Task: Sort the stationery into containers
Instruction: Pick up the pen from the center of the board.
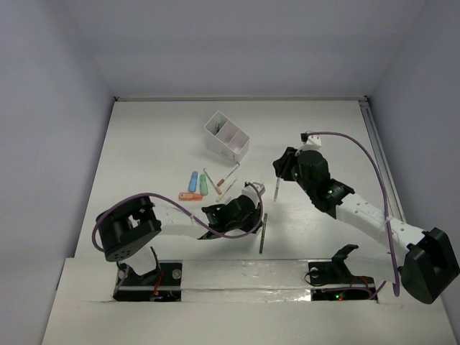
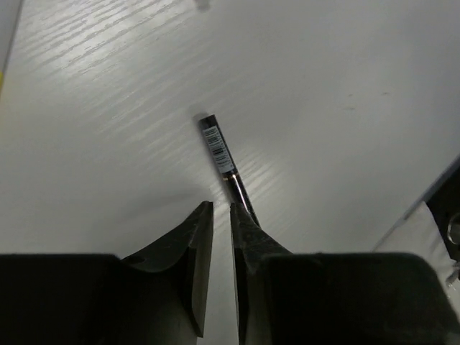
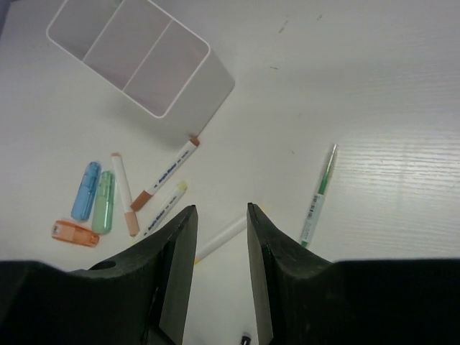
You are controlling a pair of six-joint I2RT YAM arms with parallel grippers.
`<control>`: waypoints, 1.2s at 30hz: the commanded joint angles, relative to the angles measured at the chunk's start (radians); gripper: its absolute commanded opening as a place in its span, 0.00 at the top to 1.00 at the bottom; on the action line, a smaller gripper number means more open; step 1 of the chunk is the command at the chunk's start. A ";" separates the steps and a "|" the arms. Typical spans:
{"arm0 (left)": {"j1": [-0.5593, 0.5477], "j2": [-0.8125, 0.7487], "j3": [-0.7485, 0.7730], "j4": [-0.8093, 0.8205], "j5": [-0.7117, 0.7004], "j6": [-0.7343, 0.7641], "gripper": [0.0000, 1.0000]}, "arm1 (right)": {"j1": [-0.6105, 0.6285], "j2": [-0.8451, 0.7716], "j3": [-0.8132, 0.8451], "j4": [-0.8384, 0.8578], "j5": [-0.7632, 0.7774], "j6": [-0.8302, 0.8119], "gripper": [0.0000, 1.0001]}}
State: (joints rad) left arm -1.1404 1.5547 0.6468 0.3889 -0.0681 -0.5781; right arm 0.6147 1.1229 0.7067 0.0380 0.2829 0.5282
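The white three-compartment box (image 1: pixel 227 136) stands at the back centre and looks empty in the right wrist view (image 3: pixel 183 97). In front of it lie a blue piece (image 3: pixel 85 190), a green piece (image 3: pixel 105 201), an orange piece (image 3: pixel 75 232) and several thin pens (image 3: pixel 167 175). A green-and-white pen (image 3: pixel 318 195) lies apart to the right. A white pen (image 3: pixel 223 237) lies on the table below my right gripper (image 3: pixel 219 208), which is open, empty and raised. My left gripper (image 2: pixel 221 206) is almost closed and empty, low over the table. A dark grey pen (image 2: pixel 219 154) lies just ahead, beside its right finger.
The dark pen (image 1: pixel 263 232) lies near the table's front edge, between the two arms. My left gripper (image 1: pixel 253 201) and right gripper (image 1: pixel 279 170) are close together at mid table. Grey walls enclose the table on three sides.
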 commanded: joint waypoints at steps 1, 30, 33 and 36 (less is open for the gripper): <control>-0.016 0.039 0.071 -0.030 -0.102 -0.051 0.87 | -0.004 -0.021 0.005 -0.029 0.036 -0.028 0.60; -0.056 0.179 0.198 -0.090 -0.139 -0.062 0.73 | -0.004 -0.029 -0.027 0.000 0.012 -0.050 0.59; -0.056 0.162 0.183 -0.068 -0.144 -0.080 0.73 | -0.004 -0.028 -0.030 -0.003 0.009 -0.051 0.59; -0.056 0.154 0.180 -0.064 -0.147 -0.086 0.69 | -0.004 -0.028 -0.033 0.002 -0.002 -0.050 0.59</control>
State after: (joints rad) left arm -1.1904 1.7351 0.8165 0.3214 -0.1974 -0.6483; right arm 0.6147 1.1191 0.6727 0.0093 0.2798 0.4927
